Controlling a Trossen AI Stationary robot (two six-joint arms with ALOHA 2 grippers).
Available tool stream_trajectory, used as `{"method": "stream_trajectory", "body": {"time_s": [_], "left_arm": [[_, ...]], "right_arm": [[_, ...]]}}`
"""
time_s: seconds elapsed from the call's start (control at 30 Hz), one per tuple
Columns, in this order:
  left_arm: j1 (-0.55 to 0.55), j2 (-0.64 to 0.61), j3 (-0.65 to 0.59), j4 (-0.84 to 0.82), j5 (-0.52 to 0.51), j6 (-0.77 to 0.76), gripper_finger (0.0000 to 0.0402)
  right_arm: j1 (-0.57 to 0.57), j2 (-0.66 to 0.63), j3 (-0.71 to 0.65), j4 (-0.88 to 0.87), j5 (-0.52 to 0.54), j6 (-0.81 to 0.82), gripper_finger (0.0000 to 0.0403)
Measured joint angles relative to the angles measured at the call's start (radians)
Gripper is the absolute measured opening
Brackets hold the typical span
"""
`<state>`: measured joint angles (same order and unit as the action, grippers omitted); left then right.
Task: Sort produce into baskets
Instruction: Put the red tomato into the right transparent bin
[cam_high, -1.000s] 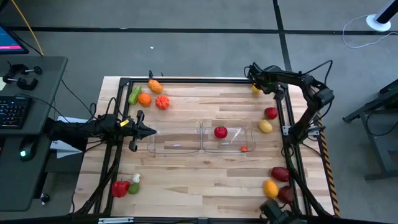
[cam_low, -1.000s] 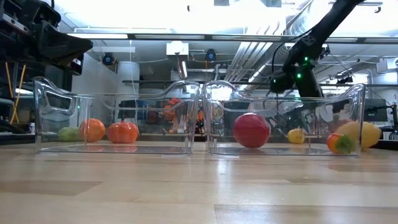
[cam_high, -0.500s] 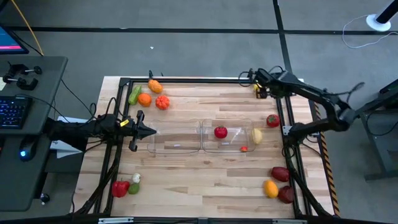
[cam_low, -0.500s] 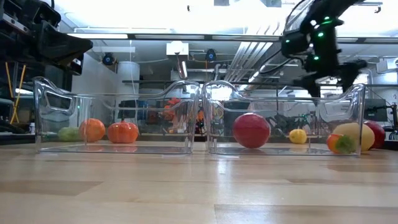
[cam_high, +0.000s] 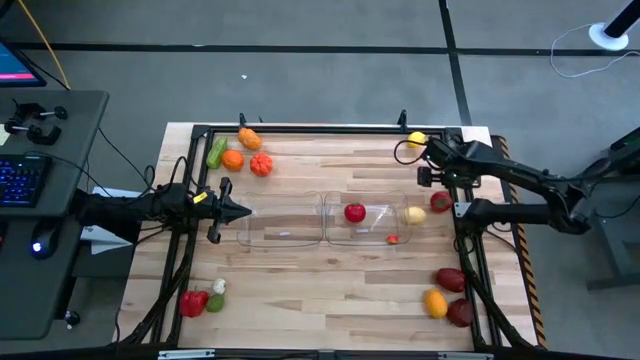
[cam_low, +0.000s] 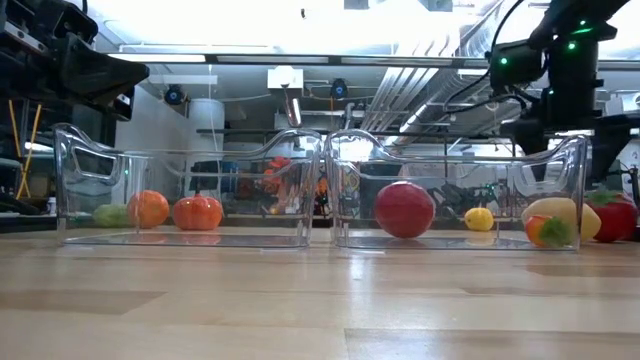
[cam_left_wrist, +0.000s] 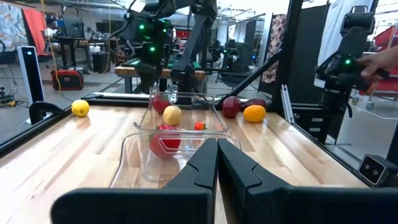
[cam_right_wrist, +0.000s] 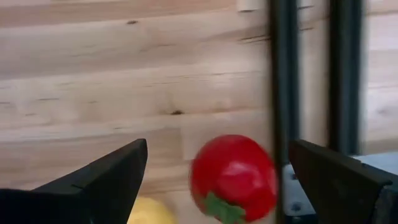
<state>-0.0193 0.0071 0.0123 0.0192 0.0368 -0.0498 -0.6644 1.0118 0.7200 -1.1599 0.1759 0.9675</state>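
We see the wooden table (cam_high: 330, 290) first, and on it two clear baskets side by side at its middle: the left basket (cam_high: 281, 222) holds nothing we can make out, while the right basket (cam_high: 366, 222) holds a red apple (cam_high: 354, 212) and a small orange-red piece (cam_high: 393, 239). The left gripper (cam_high: 236, 210) hovers at nine o'clock from the baskets, its jaws clenched together on nothing. The right gripper (cam_high: 424, 166) hangs at about two o'clock from the baskets, jaws spread wide and released, above a red tomato (cam_right_wrist: 232, 176) and a yellow potato (cam_high: 414, 214) that lies just beside the right basket's end. More produce lies around: a cluster with a small pumpkin (cam_high: 261, 165) at eleven o'clock, a red pepper (cam_high: 193, 302) at seven, a mango (cam_high: 435, 302) at five, and a small yellow fruit (cam_high: 416, 139) at one.
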Motion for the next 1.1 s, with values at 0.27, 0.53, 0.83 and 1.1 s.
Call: {"method": "stream_trajectory", "body": {"time_s": [0.27,0.53,0.83,1.1], "left_arm": [[0.0,0.0,0.0,0.0,0.0,0.0,0.0],[0.0,0.0,0.0,0.0,0.0,0.0,0.0],[0.0,0.0,0.0,0.0,0.0,0.0,0.0],[0.0,0.0,0.0,0.0,0.0,0.0,0.0]], "right_arm": [[0.031,-0.003,-0.043,0.045,-0.059,-0.1,0.0383],[0.03,-0.002,-0.044,0.048,-0.081,-0.193,0.0383],[0.03,0.106,-0.049,0.051,-0.077,-0.272,0.0383],[0.029,0.225,-0.049,0.066,-0.113,-0.291,0.0383]]}}
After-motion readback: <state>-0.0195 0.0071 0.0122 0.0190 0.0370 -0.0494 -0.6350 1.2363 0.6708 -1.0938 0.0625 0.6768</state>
